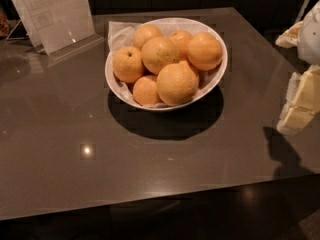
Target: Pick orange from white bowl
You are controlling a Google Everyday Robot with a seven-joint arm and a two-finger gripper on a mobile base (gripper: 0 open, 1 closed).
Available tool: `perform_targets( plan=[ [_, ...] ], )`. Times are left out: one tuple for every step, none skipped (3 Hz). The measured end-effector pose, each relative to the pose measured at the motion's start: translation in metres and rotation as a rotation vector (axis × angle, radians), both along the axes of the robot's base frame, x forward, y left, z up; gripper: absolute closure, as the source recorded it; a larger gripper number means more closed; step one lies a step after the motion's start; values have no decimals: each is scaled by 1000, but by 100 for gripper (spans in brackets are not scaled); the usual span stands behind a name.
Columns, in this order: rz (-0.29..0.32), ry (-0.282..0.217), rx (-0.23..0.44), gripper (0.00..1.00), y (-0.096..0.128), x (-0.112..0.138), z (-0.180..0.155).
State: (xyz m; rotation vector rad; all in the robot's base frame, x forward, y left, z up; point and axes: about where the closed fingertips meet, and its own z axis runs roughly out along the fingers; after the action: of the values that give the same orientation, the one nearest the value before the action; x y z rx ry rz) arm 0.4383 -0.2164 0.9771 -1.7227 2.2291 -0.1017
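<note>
My gripper hangs at the right, over the table edge, well apart from the white bowl and the orange; it's open

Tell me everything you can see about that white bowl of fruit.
The white bowl is wide, shallow and round, thin-rimmed, lined with crumpled white paper. It stands upright on the dark glossy table, heaped with oranges, its shadow in front. The gripper is at the right edge of the view, clear of it.
</note>
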Motion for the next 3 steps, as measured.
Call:
perform_targets(
  plan=[
    [0,0,0,0,0,0,0],
    [32,-11,9,0,3,8,5],
    [102,-39,33,0,9,31,14]
  ],
)
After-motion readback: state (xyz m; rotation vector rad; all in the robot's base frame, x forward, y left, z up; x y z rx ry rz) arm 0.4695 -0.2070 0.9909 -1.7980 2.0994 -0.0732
